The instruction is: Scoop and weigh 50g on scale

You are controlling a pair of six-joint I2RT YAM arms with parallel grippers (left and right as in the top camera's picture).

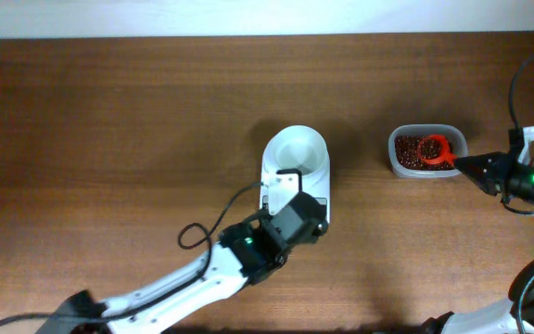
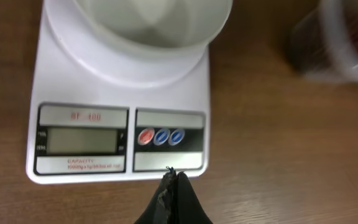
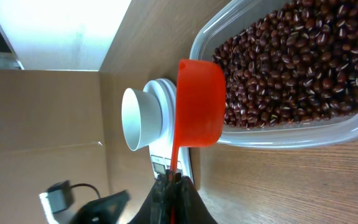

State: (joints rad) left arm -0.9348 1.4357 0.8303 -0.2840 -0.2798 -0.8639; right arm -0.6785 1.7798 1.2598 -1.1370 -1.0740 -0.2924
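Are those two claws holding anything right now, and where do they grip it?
Right gripper pinches the red scoop by its handle's end; left gripper is shut on nothing.

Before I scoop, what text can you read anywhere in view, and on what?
"400", red, letters before it blurred: strip above the grey LCD display on the small white digital kitchen scale.
"CAPACITY", red: strip below the display; the line under it too small.
Marks beside the display: too small.
No text on the red plastic scoop or clear tub of red beans.

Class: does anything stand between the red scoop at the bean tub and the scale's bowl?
Nothing visible: only bare table between scoop and bowl. The left gripper sits by the scale's display, off that path.
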